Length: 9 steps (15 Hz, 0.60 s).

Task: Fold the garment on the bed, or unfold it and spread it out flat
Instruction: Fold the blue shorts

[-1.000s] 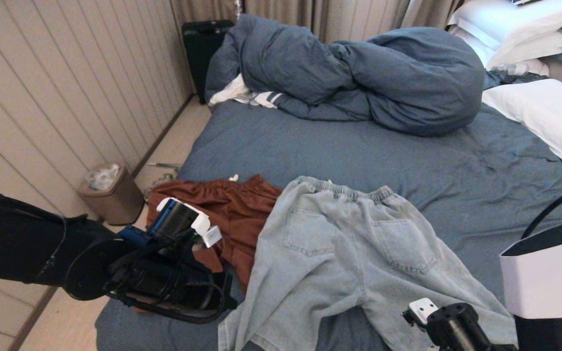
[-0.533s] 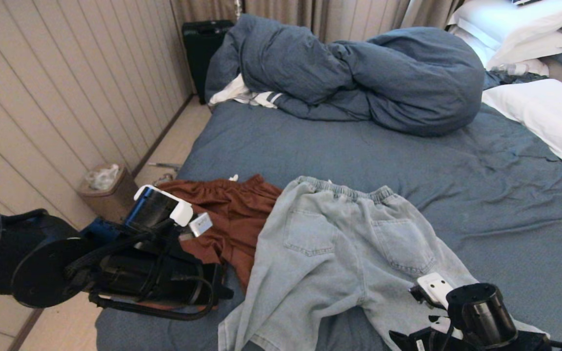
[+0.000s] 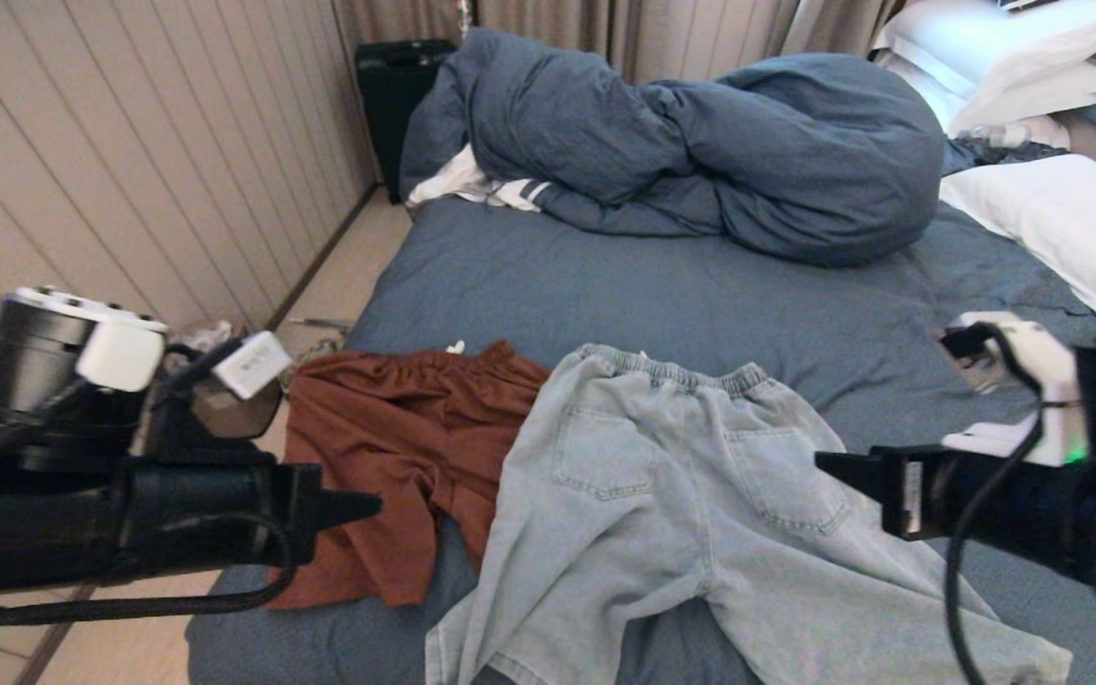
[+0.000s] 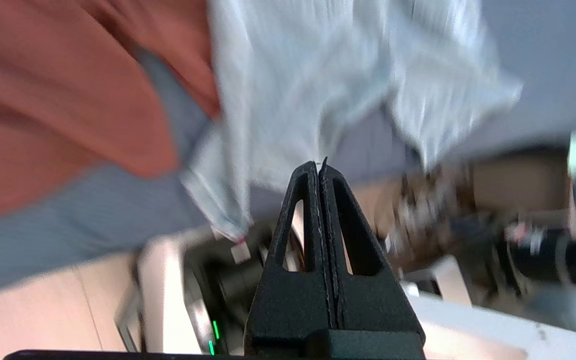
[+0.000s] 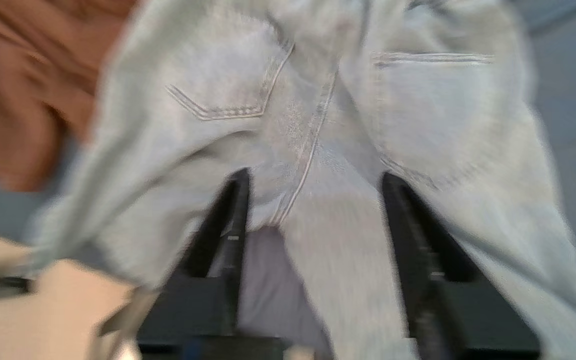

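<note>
While both hover above the clothes [image 3: 681, 495], left claw [image 4: 319, 167] clenched empty, right claw [image 5: 313, 195] spread, grasping nothing.

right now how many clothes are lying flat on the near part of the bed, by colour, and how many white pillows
light blue denim shorts: 1
rust-brown shorts: 1
white pillows: 3 in view, one near the right edge, two stacked by the headboard
total: 5 things, 2 garments and 3 pillows
Some white striped cloth pokes from under the bunched duvet; not counted.

Lt-blue jeans [image 3: 681, 495], rust shorts [image 3: 386, 457].
</note>
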Tool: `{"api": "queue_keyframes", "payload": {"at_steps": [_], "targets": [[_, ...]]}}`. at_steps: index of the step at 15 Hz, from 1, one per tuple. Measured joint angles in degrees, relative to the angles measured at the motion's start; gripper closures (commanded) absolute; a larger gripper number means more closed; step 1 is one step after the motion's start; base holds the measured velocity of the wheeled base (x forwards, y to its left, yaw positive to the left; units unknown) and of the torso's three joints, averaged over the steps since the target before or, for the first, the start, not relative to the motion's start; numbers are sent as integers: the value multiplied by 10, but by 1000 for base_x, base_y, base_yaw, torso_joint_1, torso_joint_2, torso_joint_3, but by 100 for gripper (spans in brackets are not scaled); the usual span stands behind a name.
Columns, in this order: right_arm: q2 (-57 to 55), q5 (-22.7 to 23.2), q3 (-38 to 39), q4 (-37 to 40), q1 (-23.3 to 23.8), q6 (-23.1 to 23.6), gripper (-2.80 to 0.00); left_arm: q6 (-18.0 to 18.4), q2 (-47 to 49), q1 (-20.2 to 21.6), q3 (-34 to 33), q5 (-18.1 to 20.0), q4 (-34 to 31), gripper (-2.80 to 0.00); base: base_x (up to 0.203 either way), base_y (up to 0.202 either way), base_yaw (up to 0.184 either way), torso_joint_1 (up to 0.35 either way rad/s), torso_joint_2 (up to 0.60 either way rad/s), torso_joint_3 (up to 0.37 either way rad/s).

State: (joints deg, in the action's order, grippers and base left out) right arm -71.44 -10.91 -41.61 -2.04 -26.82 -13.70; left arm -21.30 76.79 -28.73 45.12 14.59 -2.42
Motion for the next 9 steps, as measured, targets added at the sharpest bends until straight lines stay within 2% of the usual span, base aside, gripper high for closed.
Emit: {"api": "queue_keyframes", "payload": {"at_steps": [2, 4, 6, 9], "targets": [[94, -3, -15, 103, 3, -18, 0, 19, -90, 46, -19, -16, -18, 0, 0, 0, 0, 0, 0, 0], [189, -6, 3, 162, 9, -27, 0, 58, -189, 106, -48, -43, -52, 0, 0, 0, 0, 0, 0, 0], [269, -14, 32, 208, 26, -32, 0, 88, -284, 146, -71, -75, -94, 0, 0, 0, 0, 0, 0, 0], [371, -22, 78, 254, 114, -31, 0, 108, -410, 174, -83, -103, -210, 0, 0, 0, 0, 0, 0, 0]]}}
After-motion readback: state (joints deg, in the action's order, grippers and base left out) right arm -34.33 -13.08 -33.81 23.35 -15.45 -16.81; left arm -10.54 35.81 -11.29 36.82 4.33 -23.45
